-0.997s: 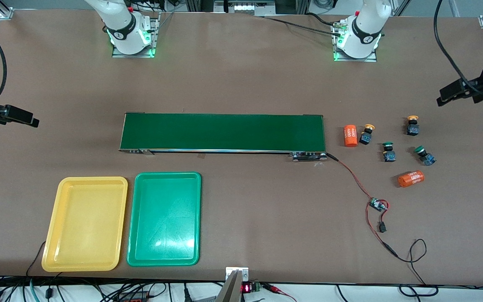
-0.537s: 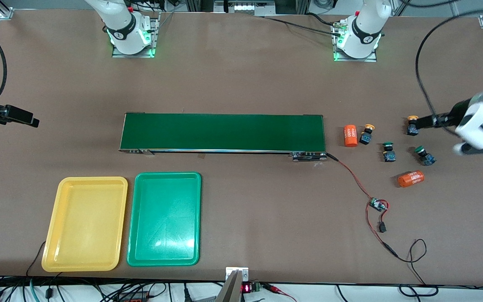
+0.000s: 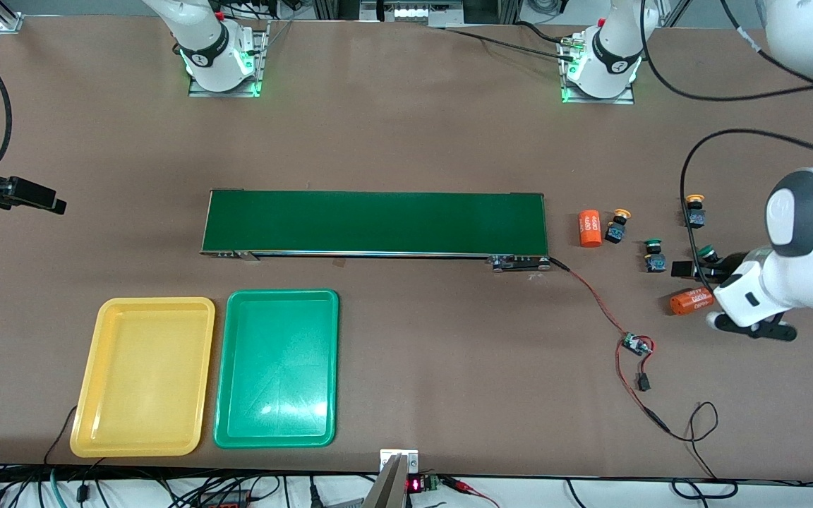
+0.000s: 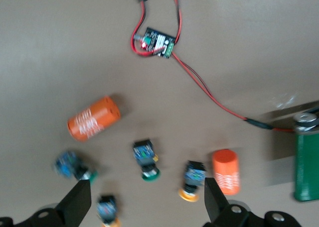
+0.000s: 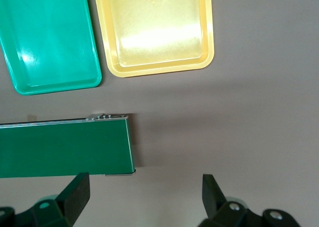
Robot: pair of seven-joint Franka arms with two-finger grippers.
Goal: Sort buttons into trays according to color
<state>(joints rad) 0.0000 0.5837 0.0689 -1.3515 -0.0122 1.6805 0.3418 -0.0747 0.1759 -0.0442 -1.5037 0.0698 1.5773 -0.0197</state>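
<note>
brown table point(image 3: 406, 134), 2 orange cylinders point(image 3: 590, 228) with unreadable white text

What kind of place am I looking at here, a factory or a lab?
Most likely a robotics lab bench set up like a small sorting line. Two robot arms are bolted to one table, a short green conveyor belt lies across its middle, and loose wiring with a bare circuit board lies on the tabletop.

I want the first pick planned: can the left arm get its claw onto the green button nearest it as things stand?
Probably yes: the left claw is open and still well above that green button, nothing covering it.
</note>
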